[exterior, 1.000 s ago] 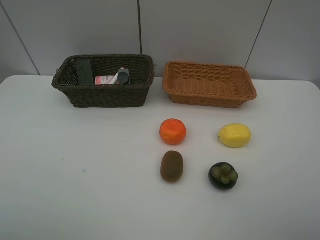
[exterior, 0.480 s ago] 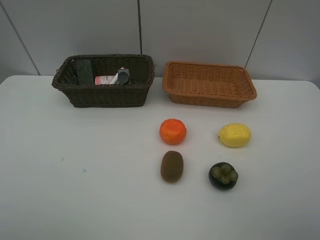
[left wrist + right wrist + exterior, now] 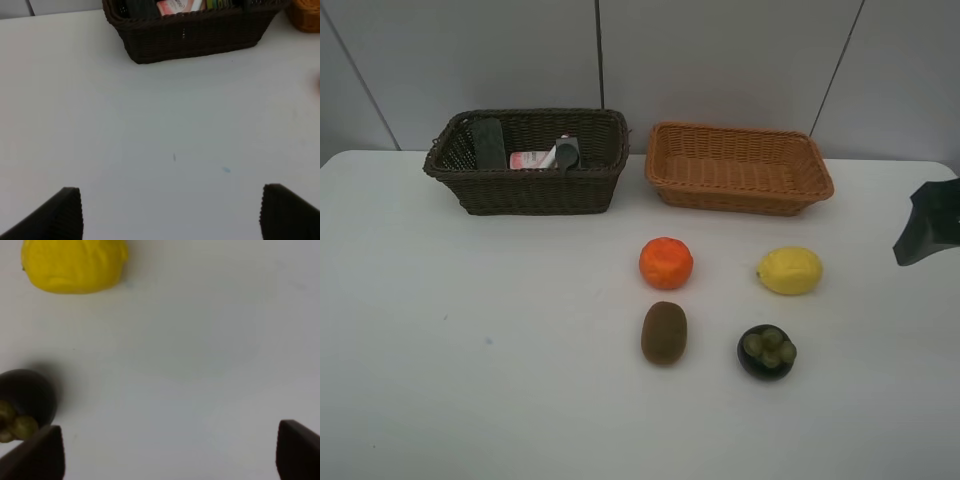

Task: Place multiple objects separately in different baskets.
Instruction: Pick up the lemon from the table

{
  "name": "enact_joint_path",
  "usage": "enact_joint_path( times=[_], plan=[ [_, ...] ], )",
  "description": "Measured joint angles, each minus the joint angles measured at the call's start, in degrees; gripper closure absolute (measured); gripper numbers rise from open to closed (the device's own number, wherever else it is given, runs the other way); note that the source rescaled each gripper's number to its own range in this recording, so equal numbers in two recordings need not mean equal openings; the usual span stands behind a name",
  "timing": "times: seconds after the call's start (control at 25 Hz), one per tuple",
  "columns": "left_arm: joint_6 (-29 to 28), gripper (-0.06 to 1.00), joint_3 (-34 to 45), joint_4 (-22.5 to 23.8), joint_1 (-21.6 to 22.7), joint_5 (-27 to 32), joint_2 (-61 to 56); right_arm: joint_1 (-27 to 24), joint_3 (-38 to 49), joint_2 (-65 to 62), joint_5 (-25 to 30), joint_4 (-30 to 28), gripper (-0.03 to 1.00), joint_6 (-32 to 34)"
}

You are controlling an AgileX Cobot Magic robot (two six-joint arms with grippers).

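The dark brown basket (image 3: 525, 190) at back left holds the pink bottle (image 3: 532, 159), a dark green bottle (image 3: 489, 143) and a dark grey item (image 3: 567, 152). The light orange-tan basket (image 3: 738, 195) at back right is empty. On the table lie the orange (image 3: 666, 263), lemon (image 3: 789, 270), kiwi (image 3: 664, 332) and mangosteen (image 3: 766, 351). My right gripper (image 3: 930, 225) enters at the right edge; its wrist view shows it open (image 3: 170, 455) above bare table, with the lemon (image 3: 74, 265) and mangosteen (image 3: 25, 405) beside it. My left gripper (image 3: 170, 215) is open over bare table, facing the brown basket (image 3: 192, 35).
The white table (image 3: 470, 350) meets a grey panelled wall at the back. A corner of the orange-tan basket (image 3: 307, 12) shows in the left wrist view.
My right gripper has come into the exterior view at the right edge. The objects and baskets have not moved.
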Motion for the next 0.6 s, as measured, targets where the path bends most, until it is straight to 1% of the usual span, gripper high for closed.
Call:
enact_joint_path(
  times=[0.08, 0.2, 0.28, 0.4, 0.6],
  plan=[
    [0.0, 0.02, 0.0, 0.0, 0.0, 0.0, 0.0, 0.0, -2.6, 5.5, 0.2, 1.9, -0.03, -3.5],
    [0.0, 0.02, 0.0, 0.0, 0.0, 0.0, 0.0, 0.0, -5.3, 11.3, 0.4, 7.9, -0.03, -9.0],
    [0.0, 0.02, 0.0, 0.0, 0.0, 0.0, 0.0, 0.7, -5.8, 13.9, 0.1, 10.0, -0.03, -11.3],
    [0.0, 0.02, 0.0, 0.0, 0.0, 0.0, 0.0, 3.6, -6.0, 16.7, -1.8, 8.4, -0.03, -13.6],
    [0.0, 0.02, 0.0, 0.0, 0.0, 0.0, 0.0, 11.4, -6.0, 21.6, -8.8, 0.0, -0.03, -19.6]
  ],
)
